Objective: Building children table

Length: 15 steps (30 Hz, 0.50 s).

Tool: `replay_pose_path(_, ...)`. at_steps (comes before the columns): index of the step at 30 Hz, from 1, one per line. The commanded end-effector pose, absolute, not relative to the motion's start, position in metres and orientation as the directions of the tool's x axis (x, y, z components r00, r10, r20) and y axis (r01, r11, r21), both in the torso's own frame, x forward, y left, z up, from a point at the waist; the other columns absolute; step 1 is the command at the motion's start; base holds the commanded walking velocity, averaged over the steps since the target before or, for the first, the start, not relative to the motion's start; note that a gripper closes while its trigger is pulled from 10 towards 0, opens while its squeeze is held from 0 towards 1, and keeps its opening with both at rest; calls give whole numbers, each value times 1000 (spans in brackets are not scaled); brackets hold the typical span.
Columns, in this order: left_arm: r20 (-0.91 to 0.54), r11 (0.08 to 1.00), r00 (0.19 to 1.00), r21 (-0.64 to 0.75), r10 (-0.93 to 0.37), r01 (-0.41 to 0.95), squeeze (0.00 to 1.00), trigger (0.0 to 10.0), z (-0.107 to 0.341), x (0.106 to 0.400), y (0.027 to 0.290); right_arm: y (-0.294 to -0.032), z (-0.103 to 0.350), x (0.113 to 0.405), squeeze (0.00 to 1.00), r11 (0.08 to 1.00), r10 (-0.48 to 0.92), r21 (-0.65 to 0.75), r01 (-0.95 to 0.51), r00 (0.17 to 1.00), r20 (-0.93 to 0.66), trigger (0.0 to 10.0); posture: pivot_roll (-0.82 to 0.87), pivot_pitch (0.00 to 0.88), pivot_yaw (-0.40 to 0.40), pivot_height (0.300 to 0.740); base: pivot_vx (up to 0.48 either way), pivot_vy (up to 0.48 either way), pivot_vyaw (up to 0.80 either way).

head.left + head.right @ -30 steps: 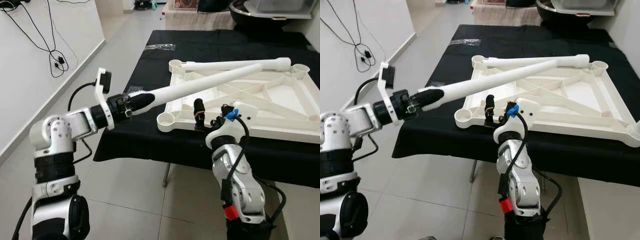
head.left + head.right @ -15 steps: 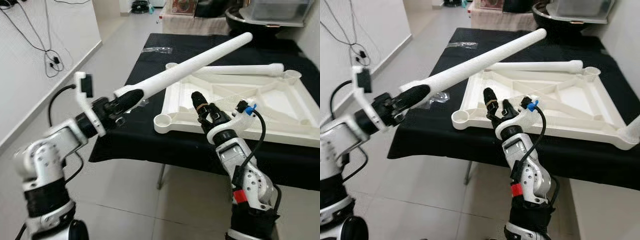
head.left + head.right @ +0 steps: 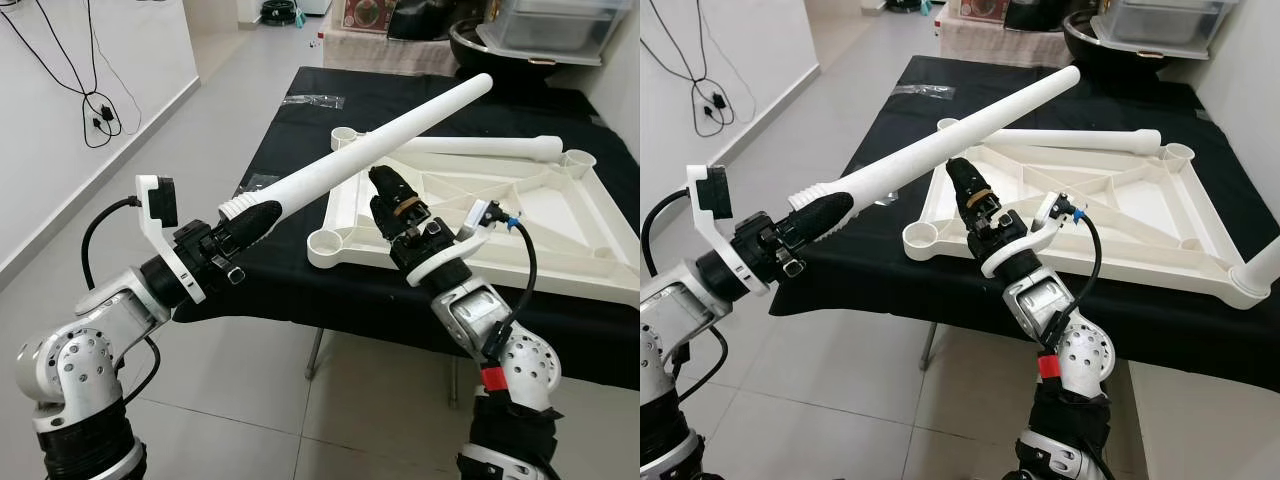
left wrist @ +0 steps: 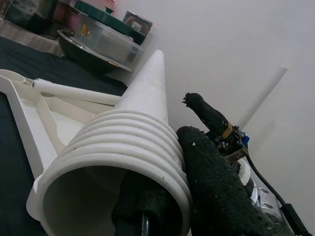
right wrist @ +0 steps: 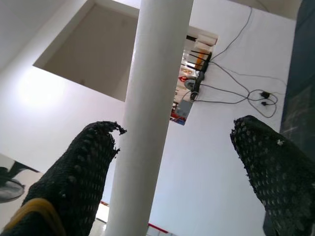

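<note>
Leg [image 3: 380, 130] in the air is the piece in hand: a long white tube, tilted up over the near left corner of the tabletop [image 3: 560, 225], its threaded end clenched in the left gripper [image 3: 245, 222], one finger inside the tube's mouth and one outside. The right gripper [image 3: 385, 192] is raised just under the tube's middle with its fingers spread wide, the tube between them but apart from both. So the step looks like a handover or a two-handed steadying before the leg is fitted. Next, I judge, the right fingers must close on the tube, and then its ribbed end has to be swung round to the round socket [image 3: 328, 241] at the near corner.

Tabletop lies upside down, ribs showing, with a second leg [image 3: 480, 146] lying along its far edge. It rests on a work table [image 3: 270, 275] draped in black cloth. Around it is pale tiled floor [image 3: 230, 100], a white wall [image 3: 60, 150] with cables [image 3: 95, 100], and bins [image 3: 540, 25] beyond the table.
</note>
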<state>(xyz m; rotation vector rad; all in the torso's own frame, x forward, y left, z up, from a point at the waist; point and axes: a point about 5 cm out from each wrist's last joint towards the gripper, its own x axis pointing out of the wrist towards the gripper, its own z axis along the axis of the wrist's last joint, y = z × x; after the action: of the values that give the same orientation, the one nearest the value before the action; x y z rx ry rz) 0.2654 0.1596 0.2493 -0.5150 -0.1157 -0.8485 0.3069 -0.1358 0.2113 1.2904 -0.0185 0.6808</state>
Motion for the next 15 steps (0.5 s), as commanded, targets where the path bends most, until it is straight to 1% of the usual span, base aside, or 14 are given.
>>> replay_pose_path(1, 316, 542, 653, -376, -688, 752, 0, 10000, 250, 261, 158, -134, 217, 307, 0, 54, 465, 870, -490, 784, 412, 10000, 62, 88, -87, 740, 0, 0, 0)
replay_pose_path(2, 320, 514, 633, -385, -705, 767, 0, 10000, 248, 258, 150, -127, 222, 303, 0, 11, 505, 855, -519, 741, 443, 10000, 60, 88, -90, 740, 0, 0, 0)
replay_pose_path(3, 321, 497, 621, -390, -715, 775, 0, 10000, 247, 256, 145, -123, 224, 301, 0, -18, 524, 848, -529, 717, 459, 10000, 60, 89, -89, 740, 0, 0, 0)
replay_pose_path(6, 321, 488, 614, -394, -722, 779, 0, 10000, 246, 255, 143, -120, 226, 300, 0, -35, 535, 844, -535, 704, 467, 10000, 60, 89, -89, 740, 0, 0, 0)
replay_pose_path(10, 309, 459, 597, -418, -740, 784, 0, 10000, 239, 254, 128, -105, 234, 293, 0, -112, 610, 809, -577, 603, 514, 10000, 59, 86, -86, 740, 0, 0, 0)
replay_pose_path(12, 307, 457, 596, -420, -742, 784, 0, 10000, 238, 253, 127, -104, 235, 292, 0, -121, 622, 806, -580, 589, 516, 10000, 59, 86, -86, 740, 0, 0, 0)
replay_pose_path(15, 327, 405, 561, -436, -761, 804, 0, 10000, 238, 250, 115, -95, 236, 295, 0, -111, 642, 809, -577, 580, 501, 10000, 59, 83, -86, 740, 0, 0, 0)
